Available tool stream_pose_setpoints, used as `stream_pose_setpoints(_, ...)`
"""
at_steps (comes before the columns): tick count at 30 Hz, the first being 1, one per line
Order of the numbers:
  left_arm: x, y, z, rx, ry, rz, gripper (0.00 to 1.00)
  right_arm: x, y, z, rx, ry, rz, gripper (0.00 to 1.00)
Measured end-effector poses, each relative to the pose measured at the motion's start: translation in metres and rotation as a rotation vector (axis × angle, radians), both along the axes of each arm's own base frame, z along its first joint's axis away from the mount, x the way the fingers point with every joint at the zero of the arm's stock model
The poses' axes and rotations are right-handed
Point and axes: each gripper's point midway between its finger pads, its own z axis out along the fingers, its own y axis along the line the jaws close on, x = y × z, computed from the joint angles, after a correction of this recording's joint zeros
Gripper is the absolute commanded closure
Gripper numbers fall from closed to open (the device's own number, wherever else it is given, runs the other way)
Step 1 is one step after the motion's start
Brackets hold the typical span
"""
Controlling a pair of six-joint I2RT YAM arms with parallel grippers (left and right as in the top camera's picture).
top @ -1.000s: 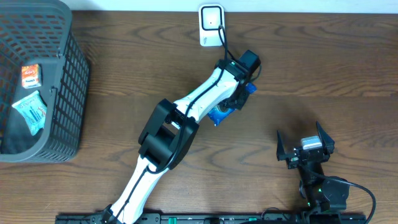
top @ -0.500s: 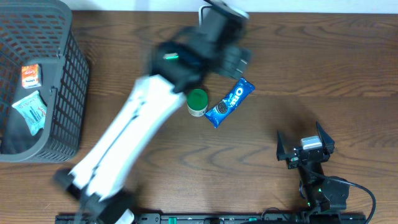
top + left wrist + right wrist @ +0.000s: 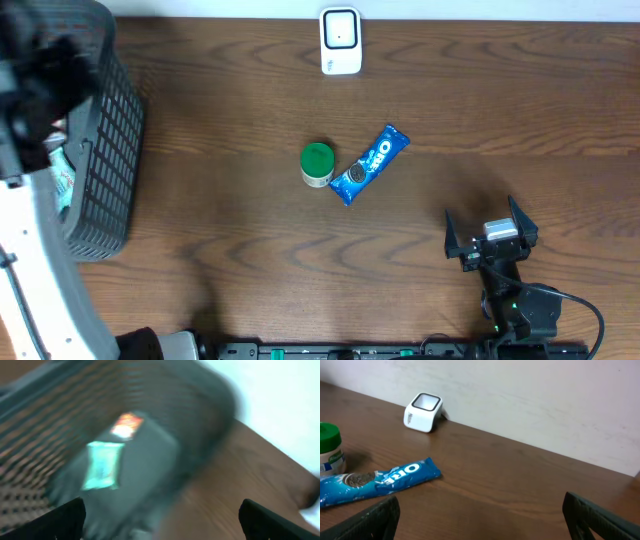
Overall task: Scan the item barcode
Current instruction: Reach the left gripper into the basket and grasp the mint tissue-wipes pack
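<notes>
Though wide and empty, left tool (image 3: 160, 520) and right tool (image 3: 489, 233) well apart from Oreo packet (image 3: 370, 164).

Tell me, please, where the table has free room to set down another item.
Bare wood lies between the basket and the green-lidded jar, and right of the Oreo pack, ahead of the right gripper. The middle is crowded: jar and pack lie close together below the scanner.

A blue Oreo cookie packet (image 3: 370, 165) lies flat and diagonal in the middle of the table, its lower end just beside a small upright jar (image 3: 317, 163) with a green lid. A white barcode scanner (image 3: 340, 41) stands well apart at the far edge.
</notes>
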Motion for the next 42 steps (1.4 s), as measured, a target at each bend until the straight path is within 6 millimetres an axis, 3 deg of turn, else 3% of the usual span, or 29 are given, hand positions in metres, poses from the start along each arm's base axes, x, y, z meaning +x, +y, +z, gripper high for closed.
stream_pose_setpoints(3,-0.016,0.041,-0.023,-0.044,0.021,0.158,0.02,0.0,0.0,0.0,0.0,0.0,0.0,0.01)
stream_pose_setpoints(6,-0.024,0.067,-0.046,-0.073,0.036,0.253,0.02,0.0,0.0,0.0,0.0,0.0,0.0,0.01)
stream_pose_setpoints(11,-0.038,0.103,-0.103,-0.12,0.081,0.383,0.02,0.0,0.0,0.0,0.0,0.0,0.0,0.01)
stream_pose_setpoints(21,-0.011,0.125,-0.175,-0.151,0.145,0.394,0.02,0.0,0.0,0.0,0.0,0.0,0.0,0.01)
stream_pose_setpoints(32,0.02,0.139,-0.282,-0.164,0.378,0.263,0.02,0.0,0.0,0.0,0.0,0.0,0.0,0.01)
stream_pose_setpoints(38,0.032,0.138,-0.307,-0.134,0.422,0.223,0.02,0.0,0.0,0.0,0.0,0.0,0.0,0.01)
stream_pose_setpoints(42,0.028,0.141,-0.325,-0.116,0.48,0.231,0.02,0.0,0.0,0.0,0.0,0.0,0.0,0.01)
